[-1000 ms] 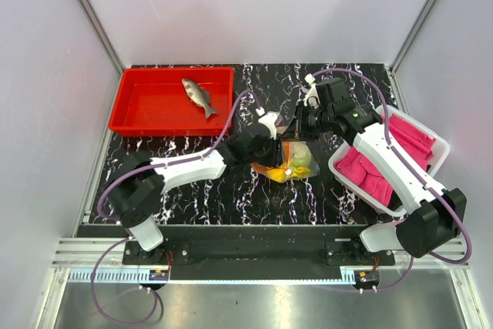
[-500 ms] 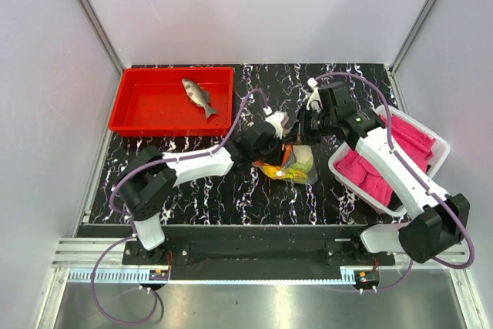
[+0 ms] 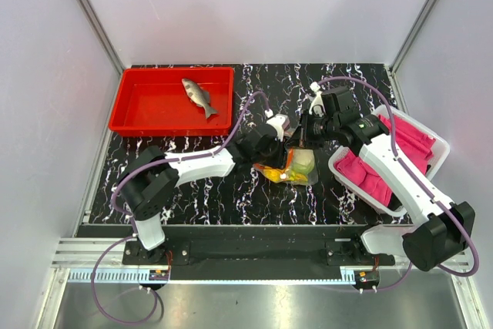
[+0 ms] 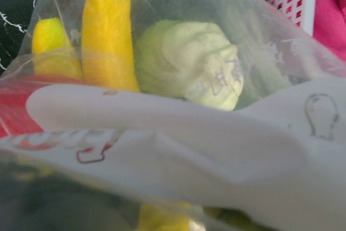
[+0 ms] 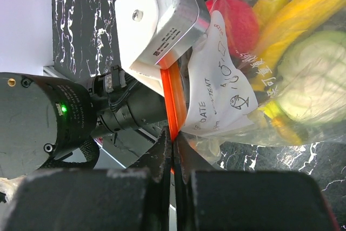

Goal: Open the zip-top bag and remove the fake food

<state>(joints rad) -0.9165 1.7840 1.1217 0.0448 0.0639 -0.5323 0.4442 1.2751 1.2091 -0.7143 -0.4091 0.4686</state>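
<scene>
The zip-top bag (image 3: pixel 293 166) lies mid-table, clear and crinkly, with its orange-red zip strip (image 5: pixel 173 101) raised. My right gripper (image 5: pixel 173 142) is shut on that strip at the bag's mouth. In the bag I see fake food: a yellow banana bunch (image 4: pixel 108 31), a pale green piece (image 4: pixel 189 63), a red round fruit (image 5: pixel 238 22) and a small yellow fruit (image 4: pixel 47 36). My left gripper (image 3: pixel 285 141) is at the mouth from the left, its camera pressed against the bag's white label (image 4: pixel 189 133). Its fingers are hidden. A grey-silver fish (image 3: pixel 198 95) lies in the red tray (image 3: pixel 142 113).
The red tray stands at the back left. A white bin (image 3: pixel 339 171) of pink cloth (image 3: pixel 366 171) sits at the right, close to the bag and under my right arm. Grey walls enclose the black marbled table (image 3: pixel 231 190).
My left gripper is still at the bag's mouth. The right arm and the held strip have barely moved, and the bag is about where it was.
</scene>
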